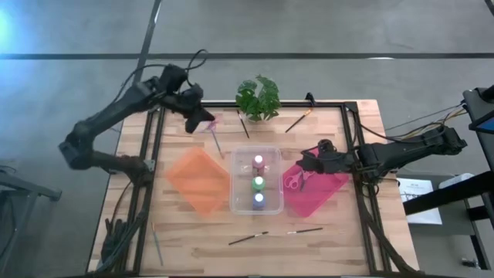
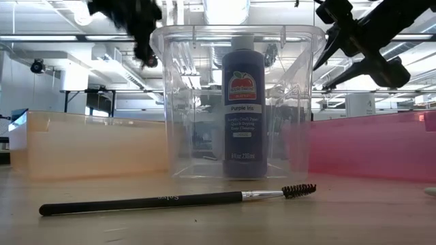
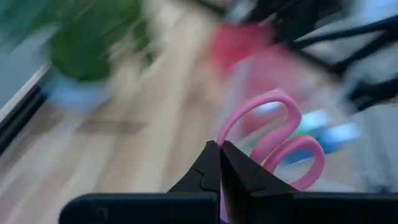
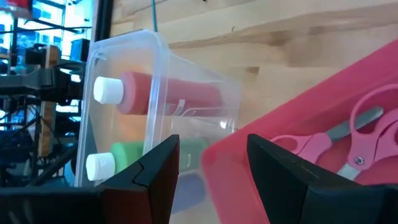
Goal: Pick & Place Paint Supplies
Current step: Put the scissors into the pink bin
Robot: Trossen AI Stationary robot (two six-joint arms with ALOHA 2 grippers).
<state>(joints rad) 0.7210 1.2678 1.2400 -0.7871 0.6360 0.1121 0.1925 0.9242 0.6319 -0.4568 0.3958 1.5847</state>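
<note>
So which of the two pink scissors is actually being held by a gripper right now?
The pair at the back left, near the plant: these scissors are clamped in the shut left gripper. The other scissors lie loose in the pink tray under the open right gripper.

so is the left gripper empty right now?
No, the left gripper is shut on pink-handled scissors, whose loops stick out past its fingertips.

1. Left arm (image 1: 116, 116): black, jointed, with loose black cables looping along it.
2. Right arm (image 1: 409, 147): black, slim links, cables trailing behind.
3. Fingers (image 4: 155, 171): dark, angular, matte plastic.
</note>
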